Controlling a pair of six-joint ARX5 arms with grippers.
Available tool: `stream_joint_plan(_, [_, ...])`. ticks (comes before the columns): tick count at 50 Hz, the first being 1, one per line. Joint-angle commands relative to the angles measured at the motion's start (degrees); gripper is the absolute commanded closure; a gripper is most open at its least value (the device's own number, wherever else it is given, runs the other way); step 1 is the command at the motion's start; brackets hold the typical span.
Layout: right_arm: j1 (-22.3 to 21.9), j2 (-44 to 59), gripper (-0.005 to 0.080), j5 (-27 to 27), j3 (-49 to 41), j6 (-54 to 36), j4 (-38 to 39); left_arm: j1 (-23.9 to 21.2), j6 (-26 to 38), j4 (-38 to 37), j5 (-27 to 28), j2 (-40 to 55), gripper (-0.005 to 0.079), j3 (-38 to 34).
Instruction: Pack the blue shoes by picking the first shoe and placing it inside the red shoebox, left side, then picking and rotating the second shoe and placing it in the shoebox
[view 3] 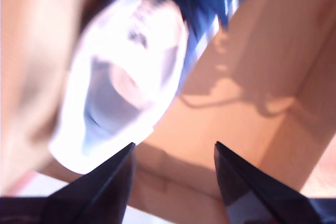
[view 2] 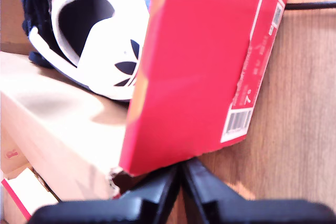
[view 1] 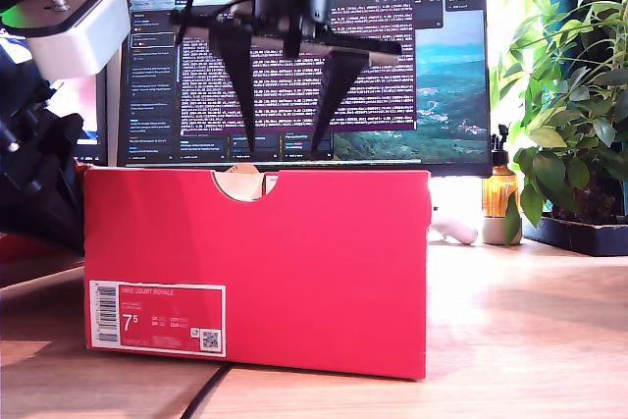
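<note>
The red shoebox (view 1: 294,262) stands on the wooden table with its barcode label facing the exterior camera. My second gripper (view 1: 283,151) hangs open just above the box's notched top edge, holding nothing. The second wrist view is blurred and looks down between the open fingers of my second gripper (view 3: 174,145) at a blue shoe (view 3: 126,77) with white lining lying in the box. In the first wrist view my first gripper (view 2: 181,167) is shut and empty at the corner of the shoebox (view 2: 199,66). The blue shoe (view 2: 100,40) lies on the cardboard floor inside.
A lit monitor (view 1: 304,46) stands right behind the box. In the exterior view's right are a plant (view 1: 569,95), an amber bottle (view 1: 498,188) and a white object (view 1: 456,223). An arm's black and white parts (view 1: 44,125) fill that view's left. A black cable (view 1: 201,394) runs under the box.
</note>
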Motion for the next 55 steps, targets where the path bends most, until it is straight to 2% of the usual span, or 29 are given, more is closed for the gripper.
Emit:
stream_joint_plan(1, [-0.5, -2.1, 0.0318, 0.6, -0.1, 1.4, -0.2, 0.0, -0.4, 1.3, 0.2, 0.3, 0.0761, 0.6])
stream_joint_plan(5, [-1.3, -2.8, 0.0318, 3.7, -0.1, 1.9, -0.3, 0.0, -0.4, 1.3, 0.3, 0.3, 0.0761, 0.6])
stream_joint_plan(10, [-2.3, -4.2, 0.0318, 6.9, -0.1, 8.6, -0.3, 0.0, -0.4, 1.3, 0.3, 0.3, 0.0761, 0.6])
stream_joint_plan(19, [-5.7, -6.5, 0.0318, 16.5, -0.2, 17.6, -0.7, 0.0, -0.4, 1.3, 0.3, 0.3, 0.0761, 0.6])
stream_joint_plan(27, [-10.6, -9.4, 0.0318, 17.1, -1.1, 27.0, -0.9, 0.0, -0.4, 1.4, 0.5, 0.3, 0.0761, 0.6])
stream_joint_plan(34, [-13.6, -12.9, 0.0318, 18.0, -4.7, 31.8, -0.9, 0.0, -0.4, 1.3, 0.7, 0.3, 0.0761, 0.6])
stream_joint_plan(55, [-23.1, -29.9, 0.0316, 17.6, -32.8, 49.9, -0.9, 0.0, -0.4, 1.3, 1.6, 0.3, 0.0761, 0.6])
